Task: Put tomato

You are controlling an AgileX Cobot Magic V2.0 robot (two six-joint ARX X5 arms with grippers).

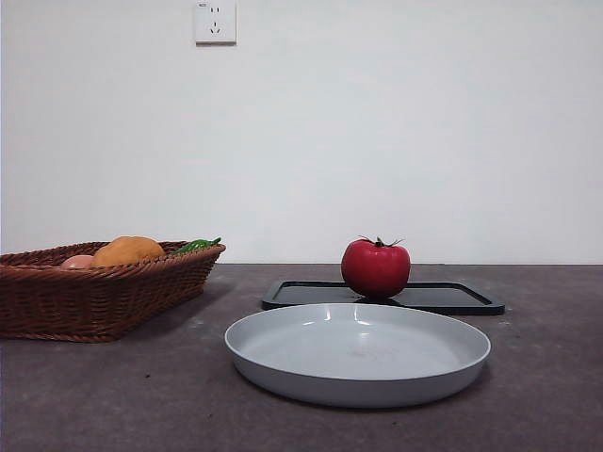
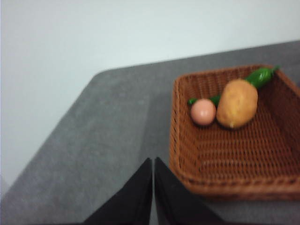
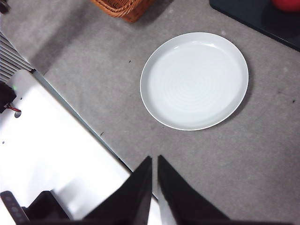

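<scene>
from my remote station, front view, near to far. nearest me is the grey plate (image 1: 358,353), bare inside, at 6 o'clock of centre. directly behind it, toward 12 o'clock, the tomato (image 1: 376,267) stands upright on the black tray (image 1: 471,299), stem up. the wicker basket (image 1: 94,292) sits at 9 o'clock, holding an orange fruit (image 1: 127,250), a pink fruit (image 1: 78,261) and a green pepper (image 1: 196,245). i read the left gripper (image 2: 153,161) with jaws pressed together, gripping nothing, beside the basket; the right gripper (image 3: 154,159) likewise closed and unloaded, hovering near the plate.
</scene>
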